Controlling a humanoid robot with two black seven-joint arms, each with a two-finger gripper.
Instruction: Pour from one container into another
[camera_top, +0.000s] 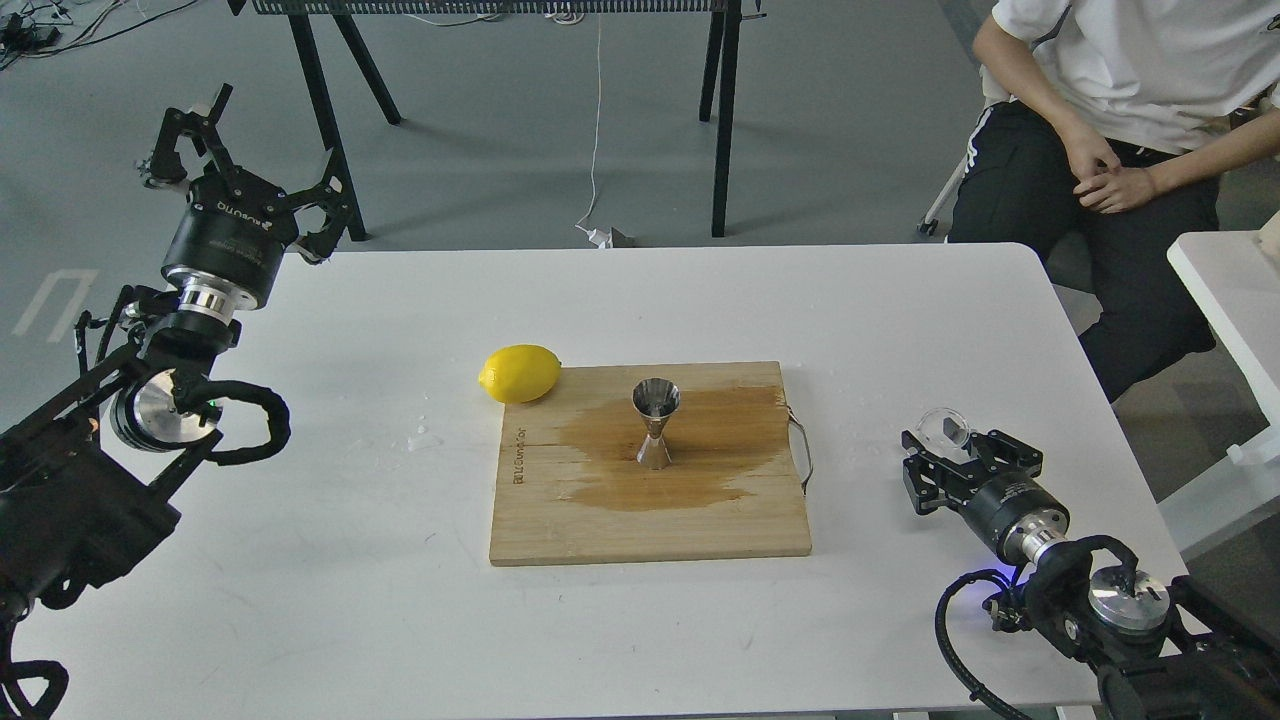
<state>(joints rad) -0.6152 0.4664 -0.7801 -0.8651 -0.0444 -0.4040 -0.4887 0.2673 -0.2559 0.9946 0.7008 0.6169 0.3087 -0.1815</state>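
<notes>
Left gripper raised off the table's far-left corner, fingers splayed wide, holding nothing; it sits well apart from the work area. White table mostly bare; a few small droplets near the board's left edge. Lemon rests at the wooden cutting board's top-left corner, touching or overlapping its edge. Board shows a broad dark wet stain across its middle. Steel jigger stands upright in the centre of that stain, mouth up; contents cannot be read from here. Right gripper low over the table, right of the board, fingers closed around the clear glass cup, which appears tilted, rim toward the camera side; whether it holds liquid cannot be told. Cup and jigger well apart. Judgement: either cup just picked up with pour still ahead, or pour finished; the stain suggests spillage. Seated person beyond the table's far-right corner.
</notes>
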